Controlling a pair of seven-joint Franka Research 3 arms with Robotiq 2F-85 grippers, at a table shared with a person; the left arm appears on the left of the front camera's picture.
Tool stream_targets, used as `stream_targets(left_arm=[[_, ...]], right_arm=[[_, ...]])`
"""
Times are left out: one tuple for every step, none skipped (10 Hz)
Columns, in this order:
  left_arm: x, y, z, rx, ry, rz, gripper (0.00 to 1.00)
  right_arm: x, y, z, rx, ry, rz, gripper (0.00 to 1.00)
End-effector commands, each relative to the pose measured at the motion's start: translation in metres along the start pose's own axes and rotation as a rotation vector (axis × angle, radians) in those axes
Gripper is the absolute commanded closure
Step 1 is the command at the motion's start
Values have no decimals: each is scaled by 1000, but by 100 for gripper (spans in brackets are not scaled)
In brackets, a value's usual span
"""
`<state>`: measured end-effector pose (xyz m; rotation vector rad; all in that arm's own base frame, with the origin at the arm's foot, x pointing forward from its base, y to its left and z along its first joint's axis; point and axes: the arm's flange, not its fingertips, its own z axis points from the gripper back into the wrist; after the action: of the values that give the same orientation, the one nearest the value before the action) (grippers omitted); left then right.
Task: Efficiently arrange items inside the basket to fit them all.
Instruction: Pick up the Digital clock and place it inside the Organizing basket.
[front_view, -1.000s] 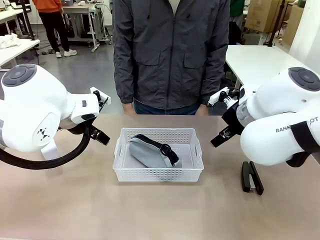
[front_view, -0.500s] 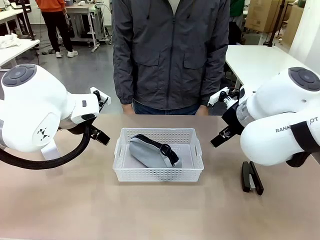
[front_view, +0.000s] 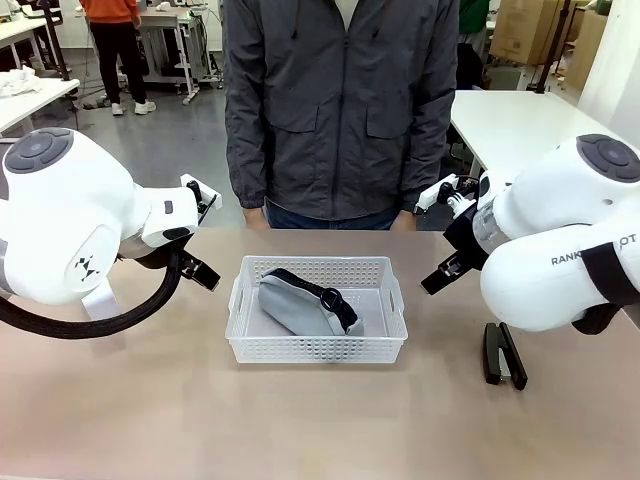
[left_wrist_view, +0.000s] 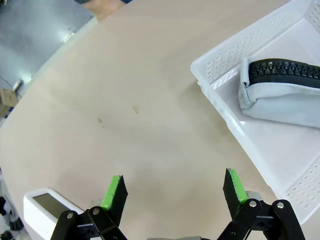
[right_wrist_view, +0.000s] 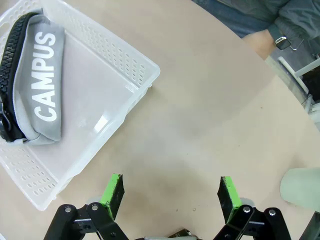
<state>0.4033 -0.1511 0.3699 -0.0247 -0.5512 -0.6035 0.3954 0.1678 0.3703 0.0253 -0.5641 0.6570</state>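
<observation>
Pale brown tabletop (front_view: 320, 420) runs across to the far edge, where a person in a dark jacket (front_view: 340, 100) is standing. At the middle of the table sits the white basket (front_view: 316, 350). Only the grey pouch (front_view: 298, 306) is seen inside it, laid at a slant toward the basket's left end, so the floor at the right end is left bare. The black stapler (front_view: 503, 355) lies outside, toward the table's right edge and partly under the right arm.

The pouch is judged soft, light and easily squashed. It is best pinched across the middle of its body, not by the black strap or the zip. The stapler is taken to be rigid, dense and smooth, so a firm hold across its narrow sides near the middle would suit it. The pale green cup (right_wrist_view: 300, 187) is judged thin-walled and easily crushed and calls for a gentle grip. The small white box (left_wrist_view: 42, 210) looks stiff and flat-faced, and should be easy to clamp.

The left gripper (left_wrist_view: 174, 181) is spread wide and carries nothing. Bare table lies between its pads; the basket's end wall is ahead and off to one side, and the box is just beside one finger. The right gripper (right_wrist_view: 170, 184) is likewise wide and empty, with a basket corner ahead on one side and the cup near the other finger. Nothing is touched by either gripper.
</observation>
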Motion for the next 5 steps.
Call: stream_targets(left_arm=[[0, 0, 0, 0, 0, -1, 0], [0, 0, 0, 0, 0, -1, 0], [0, 0, 0, 0, 0, -1, 0], [0, 0, 0, 0, 0, -1, 0], [0, 0, 0, 0, 0, 0, 0]], right_arm=[[0, 0, 0, 0, -1, -1, 0], [0, 0, 0, 0, -1, -1, 0], [0, 0, 0, 0, -1, -1, 0], [0, 0, 0, 0, -1, -1, 0], [0, 0, 0, 0, 0, 0, 0]])
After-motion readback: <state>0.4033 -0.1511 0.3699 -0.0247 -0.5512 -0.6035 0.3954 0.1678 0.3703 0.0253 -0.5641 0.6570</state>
